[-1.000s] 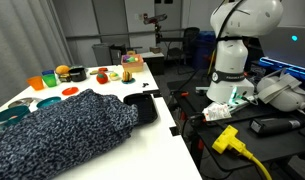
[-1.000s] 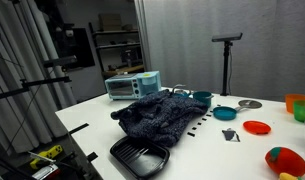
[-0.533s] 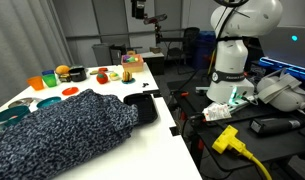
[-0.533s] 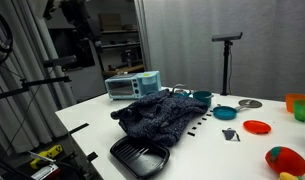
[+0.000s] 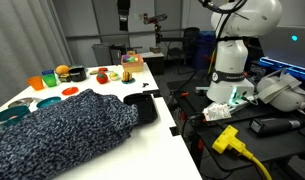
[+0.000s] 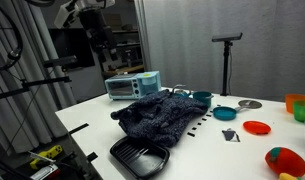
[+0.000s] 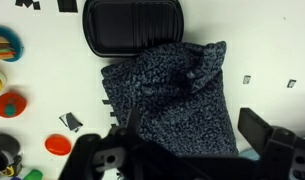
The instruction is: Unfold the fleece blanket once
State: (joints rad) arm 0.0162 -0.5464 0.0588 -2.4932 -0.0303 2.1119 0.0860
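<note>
Jaws: spread wide in the wrist view, nothing between them
Gripper (image 6: pixel 100 44): hangs high above the white table (image 6: pixel 217 158), well apart from everything on it
Fleece blanket (image 7: pixel 172 95): folded, lying bunched on the table
Black tray (image 7: pixel 132 25): against the blanket's edge
Toaster oven (image 6: pixel 132 86): on the table's far side, behind the blanket

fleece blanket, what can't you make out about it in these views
- Fleece blanket: near end cut off by the frame's lower edge in an exterior view.
- Wrist view: its lower edge hidden behind the gripper.
- Fold lines: lost in the mottled pile, all views.
</note>
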